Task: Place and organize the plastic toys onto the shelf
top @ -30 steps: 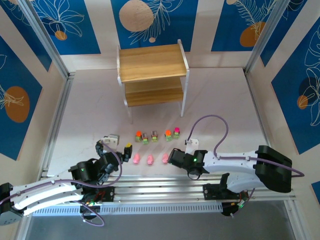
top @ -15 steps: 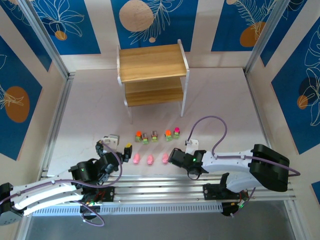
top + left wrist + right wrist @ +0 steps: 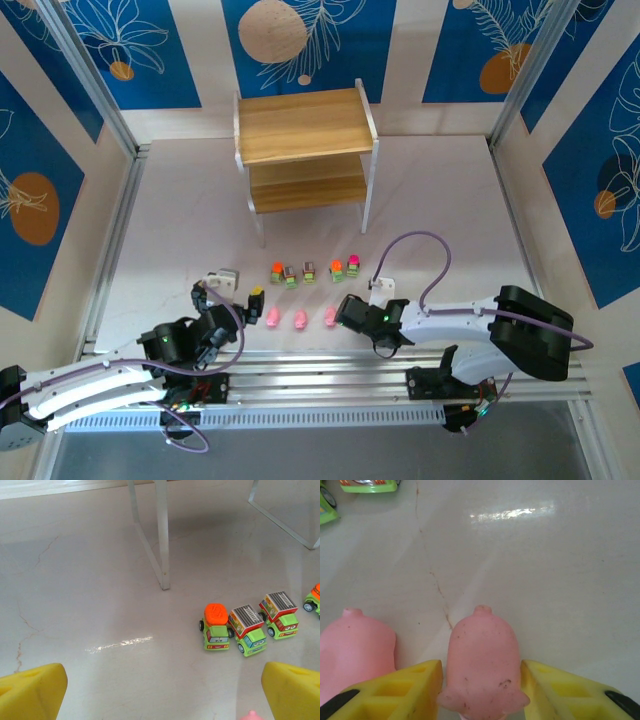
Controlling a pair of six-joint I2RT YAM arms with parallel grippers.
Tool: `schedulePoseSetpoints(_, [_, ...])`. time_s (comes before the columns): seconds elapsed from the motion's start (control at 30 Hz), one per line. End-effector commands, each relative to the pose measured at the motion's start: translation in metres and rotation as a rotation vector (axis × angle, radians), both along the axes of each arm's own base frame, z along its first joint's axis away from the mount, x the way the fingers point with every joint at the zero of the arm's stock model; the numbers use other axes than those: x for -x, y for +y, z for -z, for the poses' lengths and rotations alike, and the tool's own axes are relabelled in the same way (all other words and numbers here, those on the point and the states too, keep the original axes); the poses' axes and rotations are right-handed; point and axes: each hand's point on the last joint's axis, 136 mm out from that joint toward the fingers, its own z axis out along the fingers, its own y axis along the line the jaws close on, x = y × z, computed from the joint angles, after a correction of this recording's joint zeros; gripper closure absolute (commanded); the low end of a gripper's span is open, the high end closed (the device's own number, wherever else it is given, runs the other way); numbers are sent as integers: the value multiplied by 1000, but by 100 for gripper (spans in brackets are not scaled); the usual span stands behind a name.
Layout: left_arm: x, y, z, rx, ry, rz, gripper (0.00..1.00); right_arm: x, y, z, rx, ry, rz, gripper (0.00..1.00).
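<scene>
The pale worktop (image 3: 450, 220) carries the shelf (image 3: 300, 125) at its 12 o'clock end. Two arms lie low along the 6 o'clock edge. The right arm (image 3: 470, 320) reaches toward 9 o'clock and the left arm (image 3: 100, 380) toward 2 o'clock.

The toys sit between shelf and arms, well apart from the shelf. Five trucks (image 3: 309, 272) stand in a row running 9 to 3 o'clock. Three pigs (image 3: 299, 320) make a second row just at 6 o'clock of them.

The right pincer (image 3: 481, 690) is closing on the end pig (image 3: 482, 645), the one at the 3 o'clock end of its row. In the right wrist view that toy stands between the yellow fingers (image 3: 405, 690). Both pads seem to touch its flanks, though the contact sits low in the frame and is hard to judge. A second pig (image 3: 355, 650) lies just beside it at 9 o'clock, outside the finger.

The left pincer (image 3: 160, 690) is released, its fingers spread wide, at 9 o'clock of the toy rows. In its wrist view an orange truck (image 3: 216, 627) sits at 4 o'clock, with two grey-topped trucks (image 3: 262, 622) close at its 3 o'clock. A white shelf leg (image 3: 162, 545) stands at 12 o'clock.
</scene>
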Motion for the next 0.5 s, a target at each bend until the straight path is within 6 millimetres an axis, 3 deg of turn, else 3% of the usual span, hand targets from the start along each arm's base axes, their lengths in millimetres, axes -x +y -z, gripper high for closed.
schedulePoseSetpoints(0.0, [0, 2, 2, -15, -6, -7, 1, -1, -5, 6, 24, 4, 7, 59])
schedulePoseSetpoints(0.47, [0, -4, -1, -18, -7, 20, 0, 1, -16, -3, 42, -16, 17, 71])
